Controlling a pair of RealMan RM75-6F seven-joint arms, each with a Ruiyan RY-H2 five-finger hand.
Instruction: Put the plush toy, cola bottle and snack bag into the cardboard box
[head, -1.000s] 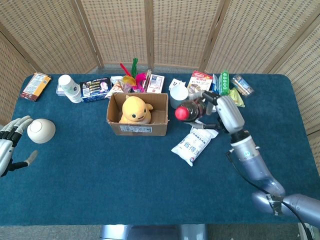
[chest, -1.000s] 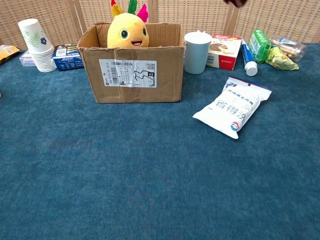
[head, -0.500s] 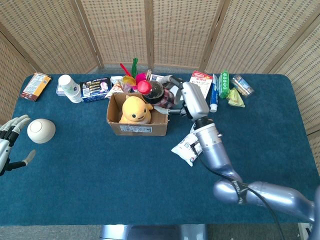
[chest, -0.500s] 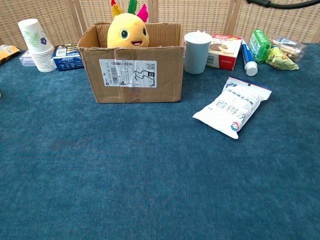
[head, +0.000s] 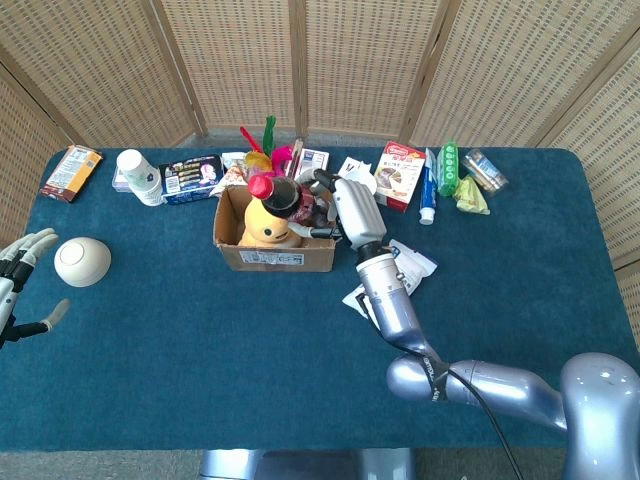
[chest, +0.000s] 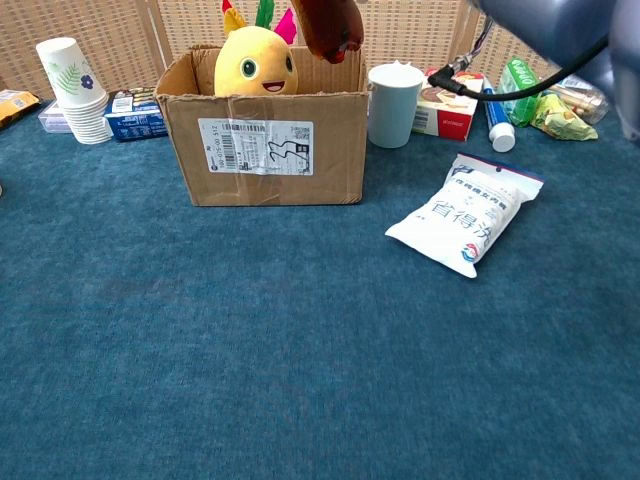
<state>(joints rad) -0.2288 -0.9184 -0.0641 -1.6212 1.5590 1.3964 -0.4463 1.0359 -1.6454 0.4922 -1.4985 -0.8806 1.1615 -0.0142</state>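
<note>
At the table's left edge the left hand (head: 20, 290) hangs idle, fingers spread and holding nothing, just beside a white bowl (head: 82, 261). Along the far edge, from the left corner, lie a brown packet (head: 71, 172), a stack of paper cups (chest: 73, 88) and a dark blue carton (head: 190, 178); their print is too small to read. The box (chest: 265, 140) stands at the middle of the far side with the plush toy (chest: 256, 62) already upright in its left half, face over the rim. The right hand (head: 335, 205) grips the cola bottle (head: 285, 197) above the box's opening, red cap pointing left over the toy; in the chest view the bottle's dark lower end shows just above the right part of the rim. The risk I judge from here: the bottle sits tilted and crowds the toy, so a release now could land it on the toy's head or catch the rim and tip it out toward the pale cup (chest: 394, 104) just right of the box. The arm also passes over the snack bag (chest: 468, 212), which lies on the table right of the box, still to be packed; a low retreat could drag it. The box's white shipping label carries a barcode and digits I cannot make out; the bag shows large Chinese characters, illegible at this size.
</note>
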